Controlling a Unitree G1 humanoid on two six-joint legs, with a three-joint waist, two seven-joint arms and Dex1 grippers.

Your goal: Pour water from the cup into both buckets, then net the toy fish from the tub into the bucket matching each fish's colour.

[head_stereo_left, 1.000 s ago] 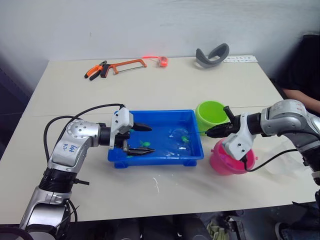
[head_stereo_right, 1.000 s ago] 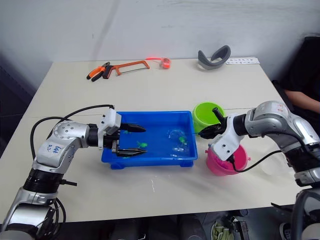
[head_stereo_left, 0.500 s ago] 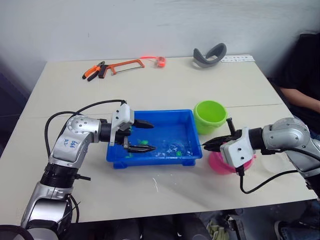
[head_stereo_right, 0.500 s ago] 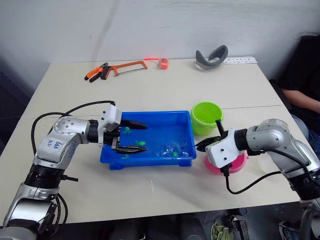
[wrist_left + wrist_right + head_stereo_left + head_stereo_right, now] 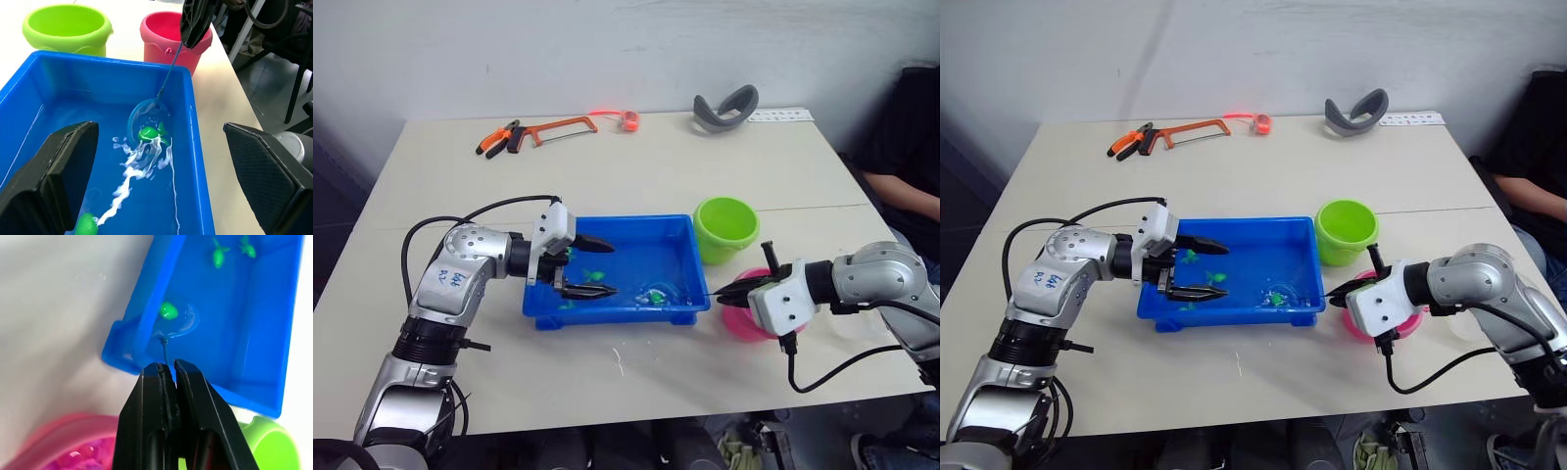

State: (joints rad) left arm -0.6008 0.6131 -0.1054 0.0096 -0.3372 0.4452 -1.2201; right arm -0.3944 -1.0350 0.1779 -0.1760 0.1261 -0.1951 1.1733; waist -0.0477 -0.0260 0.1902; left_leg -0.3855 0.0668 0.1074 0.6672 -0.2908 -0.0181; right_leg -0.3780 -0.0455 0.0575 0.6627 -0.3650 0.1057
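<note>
Blue tub (image 5: 677, 235) lying mid-table, long axis running left-right across table (image 5: 636, 176). Right gripper (image 5: 736, 290) just off tub's right end, above pink bucket (image 5: 741, 323), fingers pinched tight on thin black stick of net (image 5: 148, 117). Net stick lying roughly along tub's long axis, pointing from gripper leftward and down over tub's right rim; light blue hoop dipped in water near tub's right end, tilted, with one green fish (image 5: 148, 132) lying in the hoop. More green fish (image 5: 217, 255) toward tub's left end, another (image 5: 86, 224) near left gripper. Left gripper (image 5: 590, 267) reaching in over tub's left end, fingers spread wide apart, pointing right along tub's length, holding nothing. Lime green bucket (image 5: 724, 225) upright just behind tub's right rear corner, pink bucket just right of tub's right end, the two buckets close beside each other. Pink things visible inside pink bucket, too blurred to identify. Far behind tub: orange hacksaw (image 5: 566, 125) with pliers (image 5: 499, 138) beside it, grey curved headband-like object (image 5: 727, 106) toward back right.
</note>
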